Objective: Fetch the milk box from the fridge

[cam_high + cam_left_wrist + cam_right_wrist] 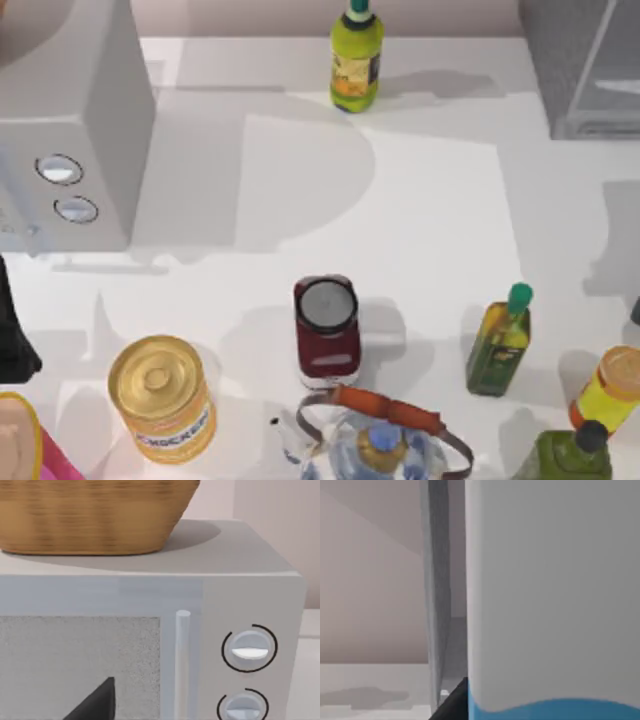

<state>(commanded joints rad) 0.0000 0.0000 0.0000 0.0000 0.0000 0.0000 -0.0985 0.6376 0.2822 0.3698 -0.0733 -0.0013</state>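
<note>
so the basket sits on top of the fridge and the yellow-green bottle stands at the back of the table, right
Not quite. In the left wrist view the wicker basket sits on the light grey box with two round dials, not on the fridge. The yellow-green bottle does stand at the back of the table.

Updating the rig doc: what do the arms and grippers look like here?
Little shows. Left gripper: a matte black wedge with a straight slanted edge. Right gripper: a similar black sliver. Left arm, at the top view's left edge: a black, bulky housing. No cables, markings or labels visible.
</note>
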